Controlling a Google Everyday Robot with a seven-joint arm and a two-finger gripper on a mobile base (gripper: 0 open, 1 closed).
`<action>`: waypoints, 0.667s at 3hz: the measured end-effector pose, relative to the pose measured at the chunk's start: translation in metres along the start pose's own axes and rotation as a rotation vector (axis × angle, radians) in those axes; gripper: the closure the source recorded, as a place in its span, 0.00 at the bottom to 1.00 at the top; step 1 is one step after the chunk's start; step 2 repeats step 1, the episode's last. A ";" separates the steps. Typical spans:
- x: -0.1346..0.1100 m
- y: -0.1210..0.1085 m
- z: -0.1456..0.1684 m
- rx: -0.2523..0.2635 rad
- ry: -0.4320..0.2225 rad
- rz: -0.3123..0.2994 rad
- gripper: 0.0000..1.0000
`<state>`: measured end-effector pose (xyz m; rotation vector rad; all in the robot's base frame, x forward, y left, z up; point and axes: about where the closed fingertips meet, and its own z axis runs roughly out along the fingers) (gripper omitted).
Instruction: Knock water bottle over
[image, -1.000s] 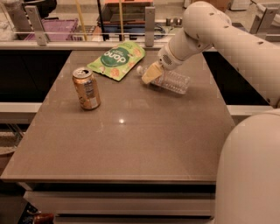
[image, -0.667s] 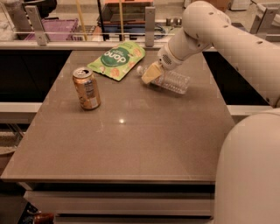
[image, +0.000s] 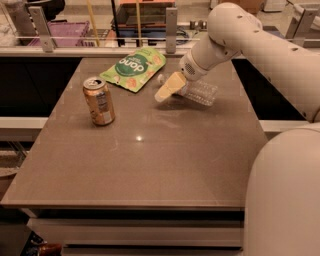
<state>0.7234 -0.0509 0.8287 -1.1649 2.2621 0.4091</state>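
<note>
The water bottle (image: 202, 93) is a clear ribbed plastic bottle. It lies on its side on the brown table (image: 150, 160) at the far right, with its white cap end (image: 161, 78) pointing left toward the green pouch. My gripper (image: 164, 93) is cream-coloured and hangs low over the table right at the bottle's left part, in front of its neck. The white arm reaches in from the upper right and hides part of the bottle.
An orange-gold drink can (image: 99, 100) stands upright at the left of the table. A green snack pouch (image: 133, 68) lies flat at the back. A railing (image: 100, 47) runs behind the table's far edge. My white body (image: 285, 200) fills the lower right.
</note>
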 end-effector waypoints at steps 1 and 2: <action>0.000 0.000 0.000 0.000 0.000 0.000 0.00; 0.000 0.000 0.000 0.000 0.000 0.000 0.00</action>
